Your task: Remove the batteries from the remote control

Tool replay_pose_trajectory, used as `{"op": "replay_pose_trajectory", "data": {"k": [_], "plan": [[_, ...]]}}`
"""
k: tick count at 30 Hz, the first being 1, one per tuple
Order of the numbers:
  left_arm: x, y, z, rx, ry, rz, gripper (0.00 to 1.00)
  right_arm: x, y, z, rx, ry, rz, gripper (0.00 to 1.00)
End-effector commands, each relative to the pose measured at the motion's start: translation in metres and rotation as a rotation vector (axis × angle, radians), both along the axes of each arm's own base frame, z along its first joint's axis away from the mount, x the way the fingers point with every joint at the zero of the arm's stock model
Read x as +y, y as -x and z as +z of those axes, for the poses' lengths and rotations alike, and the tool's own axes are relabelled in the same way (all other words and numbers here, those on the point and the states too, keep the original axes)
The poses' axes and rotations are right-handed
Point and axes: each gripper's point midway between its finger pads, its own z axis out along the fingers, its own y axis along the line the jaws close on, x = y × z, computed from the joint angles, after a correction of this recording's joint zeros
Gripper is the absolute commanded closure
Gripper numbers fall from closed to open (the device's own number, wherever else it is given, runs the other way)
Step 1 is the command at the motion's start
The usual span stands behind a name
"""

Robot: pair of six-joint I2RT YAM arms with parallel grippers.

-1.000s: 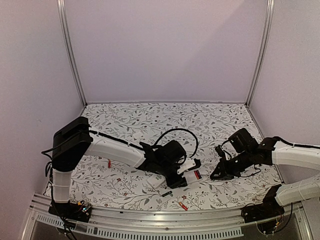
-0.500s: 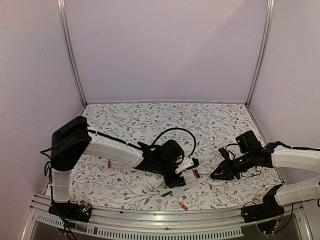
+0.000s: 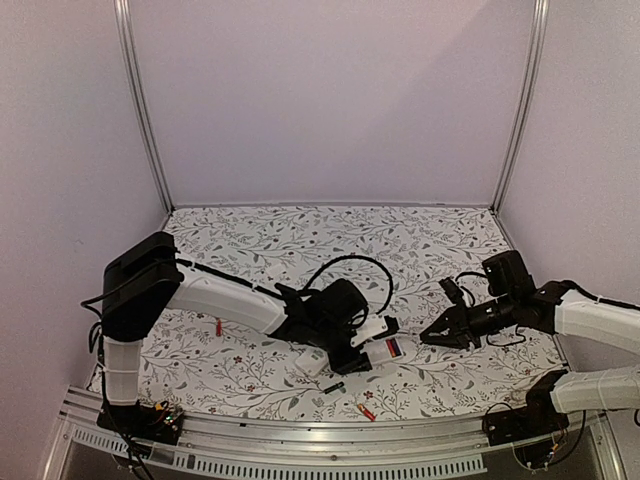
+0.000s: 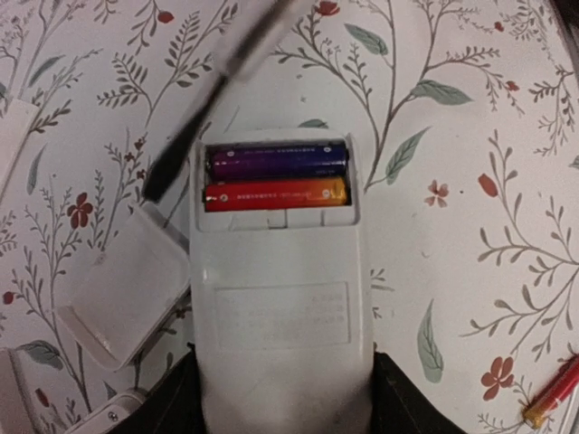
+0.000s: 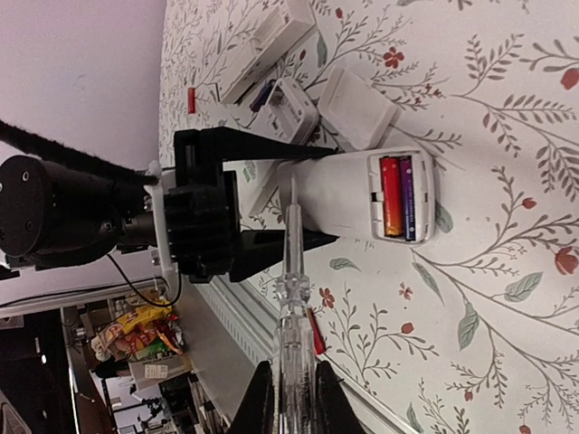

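White plastic remote control [image 4: 280, 316] sits pinched in my left hand [image 4: 282, 407], slim orange-red and purple batteries [image 4: 274, 193] still in its bay; right hand [image 5: 289, 398], clamped on a clear-handled screwdriver [image 5: 291, 298], just rose and tilted, so prying's next.

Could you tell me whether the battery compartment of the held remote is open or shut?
Open: the cover lies beside the remote, and two batteries, purple and orange-red, show inside it.

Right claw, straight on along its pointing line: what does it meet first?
The remote. The right claw grips a clear tool whose tip leads, aimed at the remote's white body rather than the batteries. Its height over the remote is unclear.
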Motion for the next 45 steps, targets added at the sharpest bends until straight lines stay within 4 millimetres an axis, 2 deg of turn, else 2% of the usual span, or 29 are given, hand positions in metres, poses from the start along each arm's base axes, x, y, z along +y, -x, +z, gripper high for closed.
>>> {"op": "replay_pose_trajectory", "data": {"k": [1, 3, 5, 9, 17, 28, 36, 45], "plan": [[0.023, -0.012, -0.023, -0.012, -0.065, 0.017, 0.66, -0.042, -0.015, -0.022, -0.045, 0.328, -0.099, 1.00], [0.022, -0.002, -0.018, -0.001, -0.036, -0.044, 0.66, -0.050, -0.017, -0.021, -0.073, 0.384, -0.096, 1.00], [0.023, 0.005, -0.014, -0.005, -0.020, -0.094, 0.66, -0.049, -0.015, -0.019, -0.085, 0.379, -0.068, 1.00], [0.027, 0.004, -0.015, -0.039, -0.043, -0.119, 0.66, -0.040, -0.005, -0.022, -0.053, 0.344, -0.001, 1.00], [0.026, 0.007, -0.015, -0.038, -0.058, -0.161, 0.66, -0.016, 0.007, -0.010, -0.041, 0.273, 0.123, 1.00], [0.025, 0.008, -0.018, -0.034, -0.071, -0.169, 0.67, -0.012, -0.002, -0.013, -0.026, 0.317, 0.129, 1.00], [0.023, 0.008, -0.017, -0.042, -0.072, -0.169, 0.67, -0.006, -0.001, -0.019, 0.001, 0.329, 0.158, 1.00], [0.022, 0.009, -0.016, -0.042, -0.070, -0.175, 0.68, -0.015, -0.006, -0.032, 0.035, 0.430, 0.130, 1.00]]}}
